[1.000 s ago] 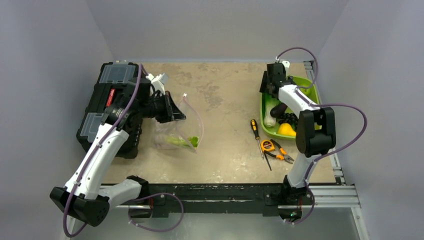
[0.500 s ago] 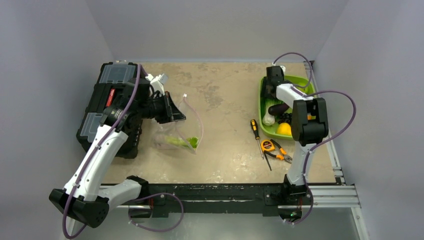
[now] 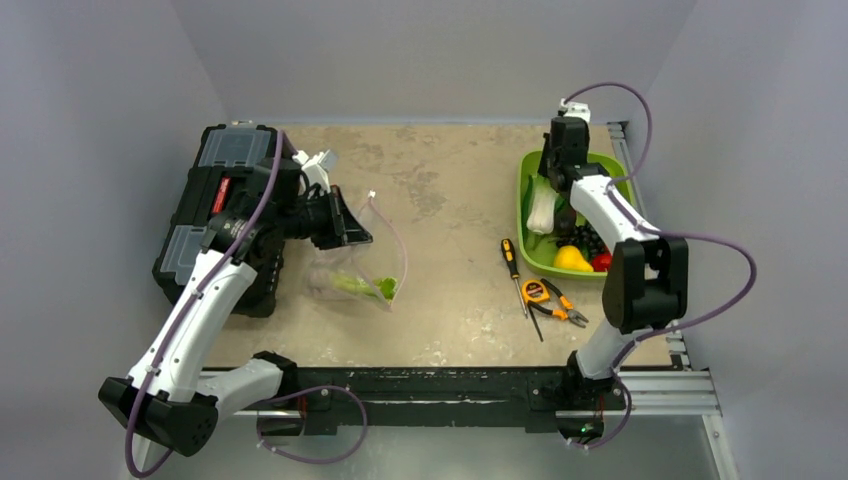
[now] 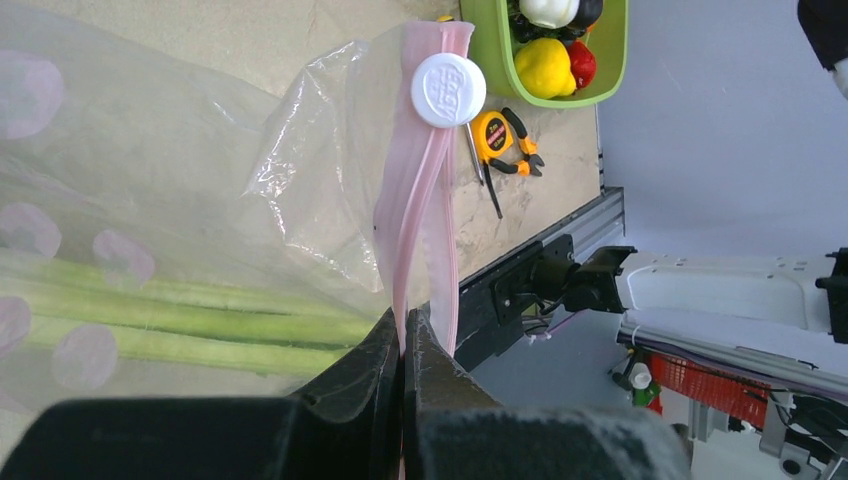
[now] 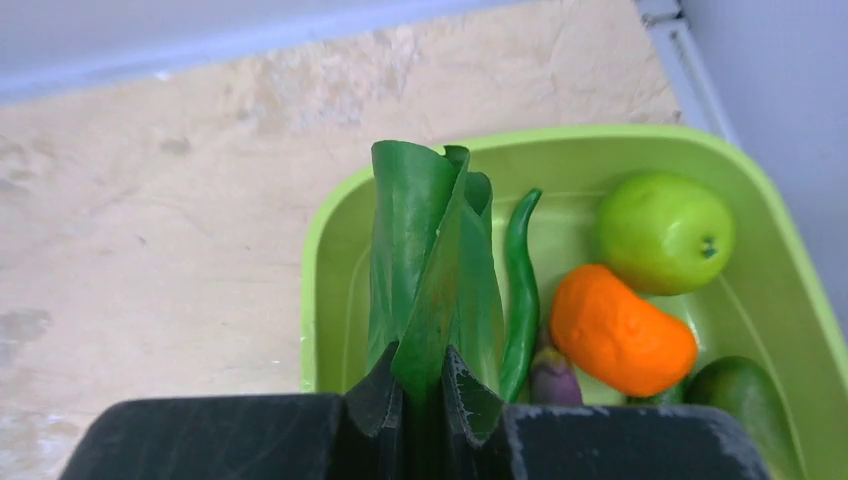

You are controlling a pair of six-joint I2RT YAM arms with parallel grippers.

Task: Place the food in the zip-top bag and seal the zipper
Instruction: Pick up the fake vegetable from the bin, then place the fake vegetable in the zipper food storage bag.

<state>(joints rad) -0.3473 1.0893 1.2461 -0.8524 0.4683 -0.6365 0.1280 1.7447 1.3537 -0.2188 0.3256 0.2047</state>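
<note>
The clear zip-top bag [image 3: 352, 262] hangs from my left gripper [image 3: 343, 226], its lower end resting on the table. One piece of the food [image 3: 362, 287] lies inside it, its green stalks [image 4: 190, 312] showing through the plastic. My left gripper [image 4: 404, 322] is shut on the pink zipper [image 4: 418, 200], near a white round tab [image 4: 448, 88]. Over the lime-green bin [image 3: 529, 256], my right gripper [image 3: 557, 178] is shut on the dark leaves [image 5: 430, 245] of a second leafy vegetable [image 3: 542, 208], whose pale stalk end hangs down into the bin.
A black toolbox [image 3: 222, 205] sits at the left, behind the left arm. A screwdriver [image 3: 513, 264], tape measure [image 3: 536, 291] and pliers [image 3: 560, 311] lie in front of the bin. In the bin [image 5: 318, 250] are an orange fruit [image 5: 620, 330], a green fruit [image 5: 665, 230], a green pepper [image 5: 520, 290] and a purple eggplant [image 5: 555, 378].
The right gripper has closed on the vegetable's leaves and drawn them up and toward the bin's far end; its elbow has swung right. The left arm and bag have stayed put.
</note>
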